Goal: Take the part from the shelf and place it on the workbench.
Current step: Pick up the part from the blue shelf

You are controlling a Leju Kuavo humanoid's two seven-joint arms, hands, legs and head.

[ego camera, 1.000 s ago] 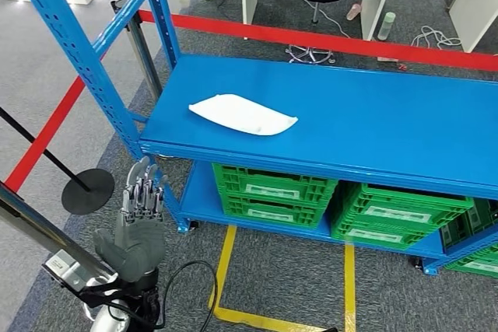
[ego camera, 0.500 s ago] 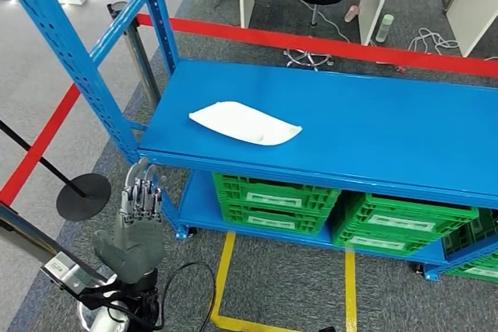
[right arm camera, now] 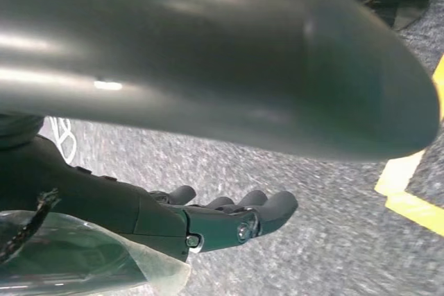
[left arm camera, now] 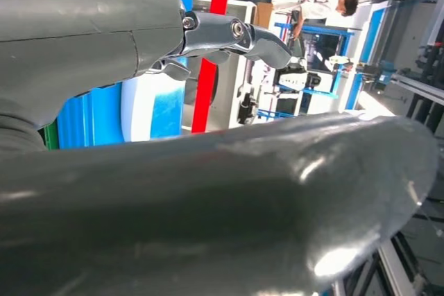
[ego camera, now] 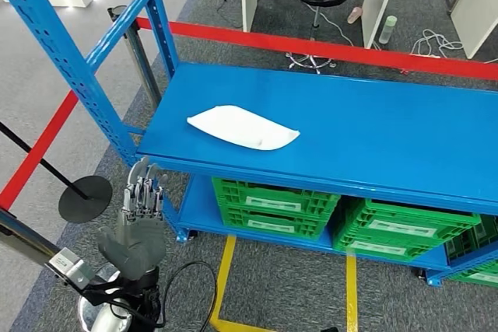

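The part [ego camera: 243,127], a flat white piece with a smooth matte skin, tapering to a point at both ends, lies on the glossy blue metal shelf [ego camera: 376,134], towards its left end and apart from both hands. In the left wrist view a white shape with a curved edge shows against blue past the hand. The left hand [ego camera: 140,223] is raised beside the shelf's front left corner, below the level of the shelf board, its grey palm cover facing the camera and its dark fingers [ego camera: 142,192] upright, close together and nearly straight; it has hold of nothing. The right hand [right arm camera: 209,223] hangs over speckled grey carpet [right arm camera: 314,233], its dark fingers slightly curled and apart, with nothing between them. Ribbed green plastic crates [ego camera: 275,200] sit on the lower shelf board. The perforated blue upright [ego camera: 64,52] rises at the left. A red barrier belt [ego camera: 329,48] runs behind the shelf, and yellow tape lines [ego camera: 223,277] mark the carpet in front
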